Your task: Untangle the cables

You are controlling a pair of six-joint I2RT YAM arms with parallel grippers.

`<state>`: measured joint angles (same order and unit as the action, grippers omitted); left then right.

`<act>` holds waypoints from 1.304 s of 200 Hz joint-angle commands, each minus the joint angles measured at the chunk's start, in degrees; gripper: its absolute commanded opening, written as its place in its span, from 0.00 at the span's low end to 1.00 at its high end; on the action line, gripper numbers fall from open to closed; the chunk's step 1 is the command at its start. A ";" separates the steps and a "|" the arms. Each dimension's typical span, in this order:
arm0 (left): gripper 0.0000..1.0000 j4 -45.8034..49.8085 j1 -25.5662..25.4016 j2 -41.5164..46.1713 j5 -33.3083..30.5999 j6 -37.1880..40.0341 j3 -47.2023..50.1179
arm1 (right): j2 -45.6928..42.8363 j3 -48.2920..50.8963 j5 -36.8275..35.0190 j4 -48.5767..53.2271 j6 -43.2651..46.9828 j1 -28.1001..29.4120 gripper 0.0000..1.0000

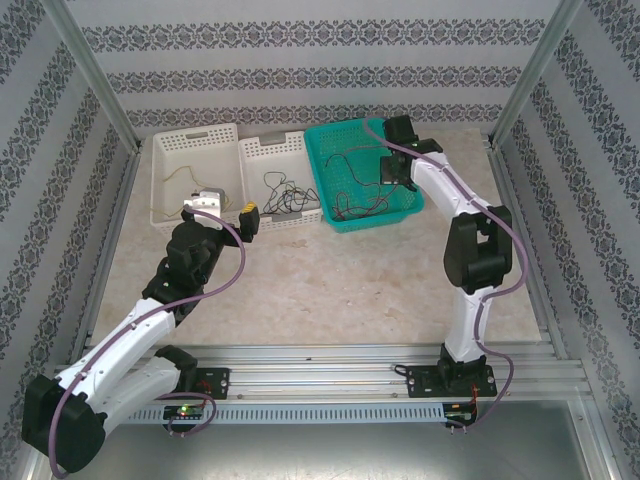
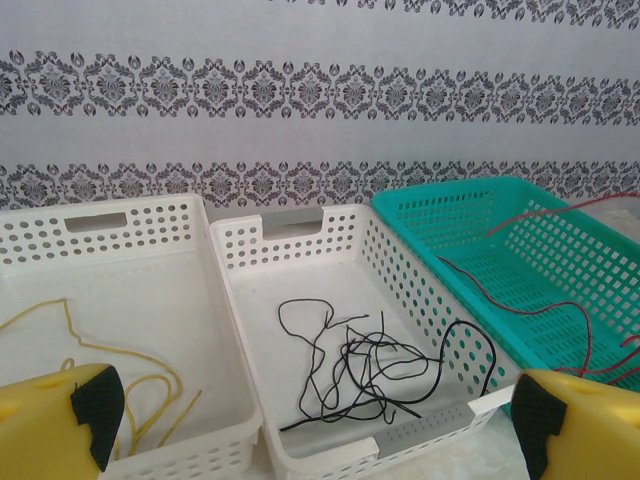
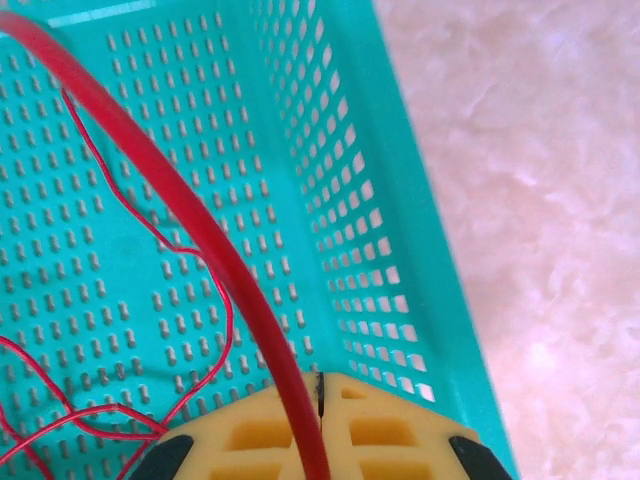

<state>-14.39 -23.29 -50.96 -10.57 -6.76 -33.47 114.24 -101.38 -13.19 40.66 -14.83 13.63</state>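
A red cable runs up out of my right gripper, whose yellow jaws are pressed shut on it above the teal basket. More of the thin red cable loops on the basket floor. From above, my right gripper hangs over the teal basket, where thin cables lie. A black cable lies tangled in the middle white basket. A yellow cable lies in the left white basket. My left gripper is open in front of both white baskets, holding nothing.
The three baskets stand side by side at the back of the marble-patterned table. Patterned walls and metal posts enclose the space. Bare tabletop lies between the baskets and the arm bases.
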 commanded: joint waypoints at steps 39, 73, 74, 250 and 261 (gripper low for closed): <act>1.00 -2.05 -0.94 -0.15 0.72 0.87 -0.01 | -1.63 -0.84 -6.71 0.47 0.53 0.38 0.00; 1.00 -2.13 -0.92 -0.22 0.81 0.83 -0.01 | 0.14 -0.88 -9.01 1.69 1.81 1.04 0.00; 1.00 -2.13 -0.90 -0.21 0.81 0.85 -0.06 | 0.21 -0.90 -9.07 1.65 1.95 1.09 0.00; 1.00 -1.87 -1.03 -0.46 0.87 0.87 -0.17 | 5.91 -4.68 -14.44 7.66 5.97 2.96 0.09; 1.00 -1.87 -1.00 -0.46 0.92 0.87 -0.14 | 5.76 -4.78 -14.41 7.66 6.01 3.02 0.10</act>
<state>-14.39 -23.31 -51.20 -10.55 -6.61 -33.47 119.11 -104.27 -26.13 46.59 -9.80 16.03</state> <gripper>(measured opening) 0.999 0.090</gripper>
